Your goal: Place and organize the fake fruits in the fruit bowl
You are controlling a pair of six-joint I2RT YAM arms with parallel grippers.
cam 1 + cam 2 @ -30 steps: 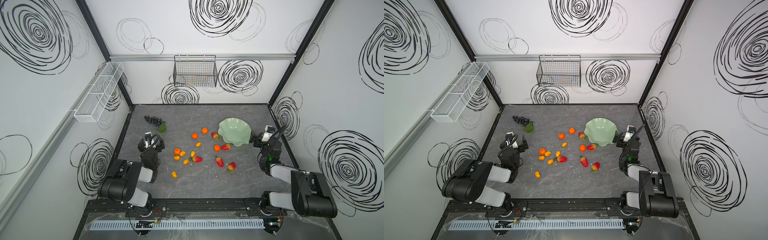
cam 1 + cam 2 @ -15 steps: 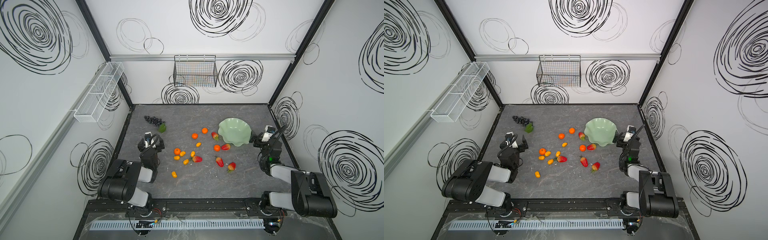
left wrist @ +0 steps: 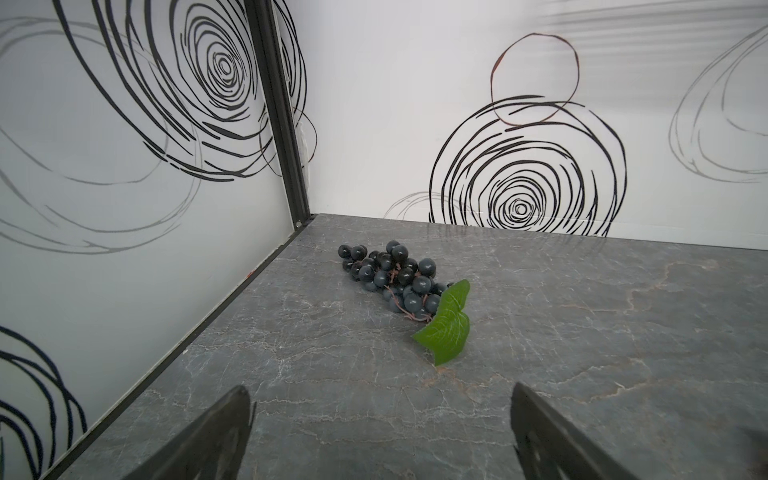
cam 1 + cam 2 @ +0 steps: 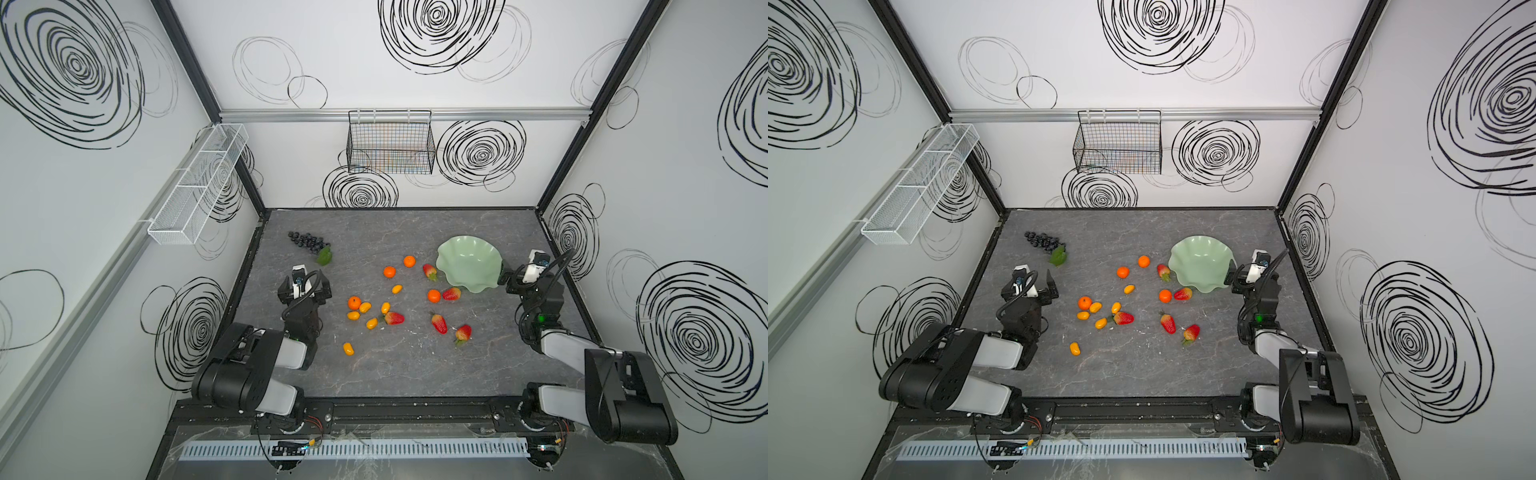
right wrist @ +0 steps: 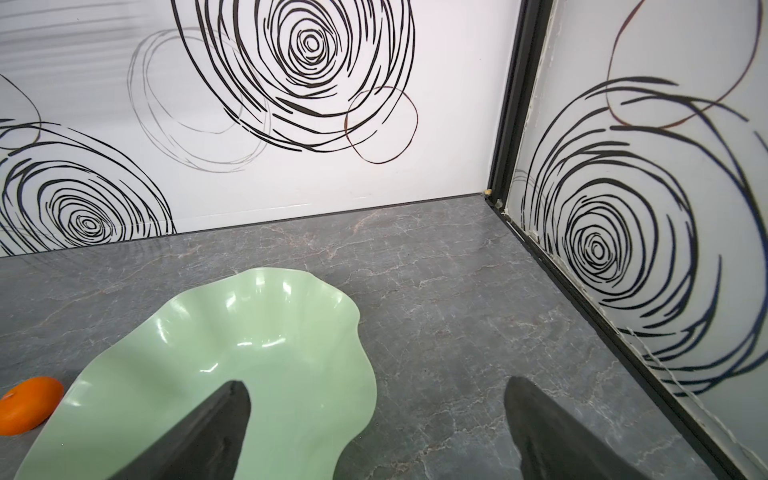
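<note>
Nothing is sitting in the fruit bowl (image 4: 468, 266) yet, and we are counting the hazards from the front rail (image 4: 415, 409) outward. Nearest us, a lone kumquat (image 4: 348, 348) is lying apart on the grey surface (image 4: 395, 374). Beyond it two strawberries (image 4: 439, 323) are resting near each other, and a tight cluster of kumquats (image 4: 365, 307), a tangerine (image 4: 354, 302) and a third strawberry is crowding together. We are judging these glossy, rounded pieces likely to squirt from a pinch and roll, and a gripper closing inside the cluster apt to nudge the neighbours. Farther on, another tangerine and strawberry are lying just beside the bowl's near rim, so a reach there is risking a shove to the bowl. In the far left corner the grape bunch (image 3: 395, 274), with its green leaf (image 3: 446, 328), is lying well apart from the bowl; we are expecting it to dangle and catch on the ruffled rim.

Both arms are sitting folded low, elbows close to the rail, forearms reaching forward. The left gripper (image 3: 380, 395) is hovering low over the surface, jaws spread wide and holding nothing, pointing at the grapes. The right gripper (image 5: 376, 384) is equally wide and empty, just beside the bowl's right rim, one finger (image 5: 208, 436) showing over that rim in the right wrist view; whether it is touching we cannot tell.
</note>
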